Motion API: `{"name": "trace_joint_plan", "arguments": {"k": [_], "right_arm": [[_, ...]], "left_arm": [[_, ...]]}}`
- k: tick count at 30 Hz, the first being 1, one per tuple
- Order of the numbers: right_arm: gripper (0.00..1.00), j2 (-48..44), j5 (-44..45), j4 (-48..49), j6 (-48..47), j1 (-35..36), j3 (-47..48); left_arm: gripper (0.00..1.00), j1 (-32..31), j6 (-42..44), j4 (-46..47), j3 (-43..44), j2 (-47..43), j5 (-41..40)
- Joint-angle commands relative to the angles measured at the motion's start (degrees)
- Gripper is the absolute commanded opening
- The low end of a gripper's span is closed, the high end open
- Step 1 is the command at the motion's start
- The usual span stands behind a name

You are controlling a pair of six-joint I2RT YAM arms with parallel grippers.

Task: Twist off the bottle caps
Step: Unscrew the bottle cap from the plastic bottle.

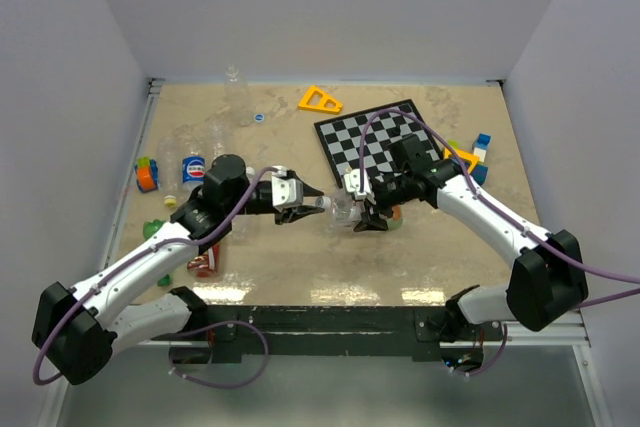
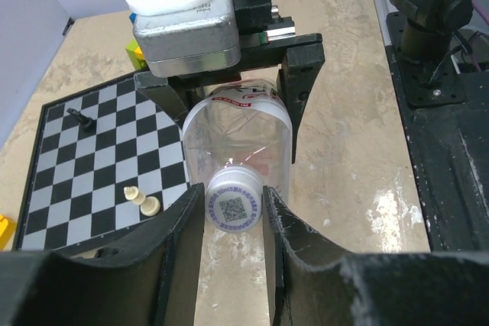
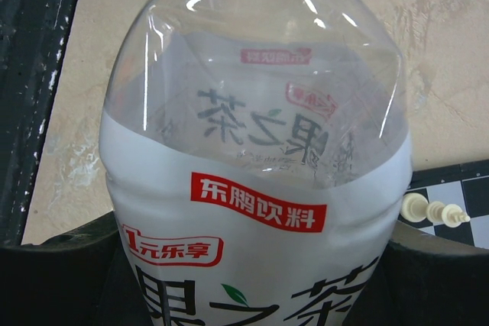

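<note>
One pale chess piece sits near your clear, white-labelled bottle (image 2: 238, 139); your right claw (image 1: 367, 215) clamps its body, left claw (image 1: 318, 205) clamps its white cap (image 2: 234, 208).

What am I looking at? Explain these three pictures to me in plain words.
Two robot arms are bolted to a beige table. One picture looks down from above; the other two come from cameras on each wrist. The right tool grips a clear plastic bottle with a white label, held on its side. The left tool pinches its white round screw cap. Around lie a black-and-white chessboard, a blue-labelled bottle, a yellow plastic triangle and coloured toy blocks.
</note>
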Motion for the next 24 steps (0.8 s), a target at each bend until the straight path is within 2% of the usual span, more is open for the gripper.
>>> {"name": "trace_joint_plan", "arguments": {"k": [1,3,8,10,12,16,24], "right_arm": [[0.09,-0.17,-1.56,0.47,-0.4,0.32,-0.05],[0.09,-0.34,-1.3,0.56,-0.22,0.32,-0.05],[0.09,-1.04,-0.5,1.26,0.75,0.32,-0.31],[0.09,-0.87,-0.42,1.52,0.84,0.32,-0.32],[0.09,-0.35,-0.42,1.44,0.75,0.32,-0.23],[0.09,0.27,-0.15,1.44,0.84,0.32,-0.23],[0.09,0.1,0.55,1.88,1.28,0.32,-0.49]], "left_arm": [[0.04,0.08,-4.46,1.47,3.2,0.46,2.21],[0.0,0.08,-11.99,1.64,3.82,0.63,-0.07],[0.0,0.08,-48.0,-2.74,5.05,0.19,-12.62],[0.0,0.08,-60.49,-5.38,4.35,-1.03,-19.74],[0.0,-0.01,-68.6,-7.67,2.42,-3.13,-23.36],[0.0,0.08,-71.54,-10.04,3.2,-6.39,-27.67],[0.0,-0.01,-67.41,-10.75,3.03,-4.29,-29.0]]}}
